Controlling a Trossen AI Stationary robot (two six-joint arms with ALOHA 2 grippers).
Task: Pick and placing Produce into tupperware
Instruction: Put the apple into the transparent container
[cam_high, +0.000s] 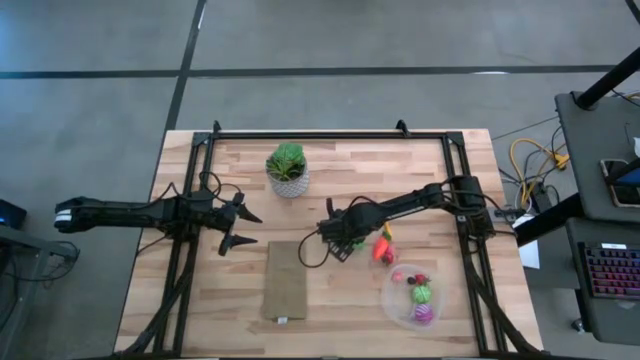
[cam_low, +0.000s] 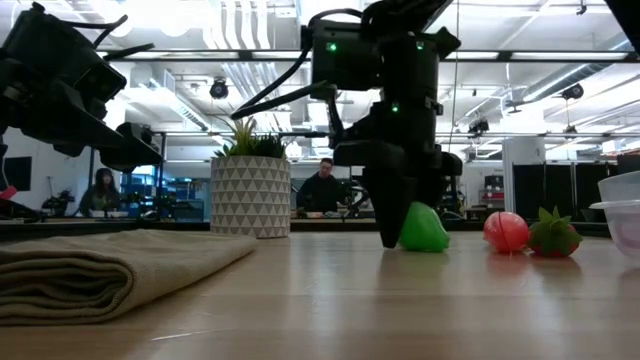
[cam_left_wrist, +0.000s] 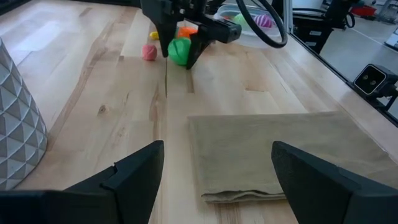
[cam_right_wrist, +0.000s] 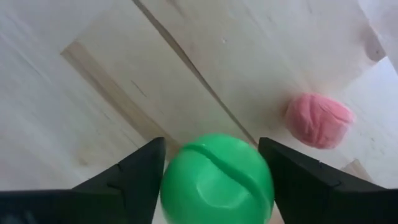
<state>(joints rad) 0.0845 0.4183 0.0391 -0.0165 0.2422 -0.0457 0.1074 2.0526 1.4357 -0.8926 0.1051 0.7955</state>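
A round green produce piece (cam_right_wrist: 217, 180) sits between the fingers of my right gripper (cam_high: 340, 240), which is closing on it near the table's middle. A red and orange piece (cam_high: 383, 246) and a pink piece (cam_high: 397, 275) lie on the wood toward the right. The clear round tupperware (cam_high: 400, 308) stands near the right near corner and holds green, magenta and red pieces. My left gripper (cam_high: 238, 226) hovers open over the table's left side, touching nothing. My right gripper closes on the green piece between its two fingers, one finger (cam_right_wrist: 140, 183) on each side (cam_right_wrist: 171, 183) of its round body. The fingers point down from above. The piece's underside (cam_low: 425, 247) rests on the table.
A folded tan cloth (cam_high: 285, 280) lies near the middle, toward the near edge. A leafy plant in a white patterned pot (cam_high: 288, 172) stands toward the far edge. Black frame rails (cam_high: 330, 135) run along the table's sides. People sit in the room beyond the table.
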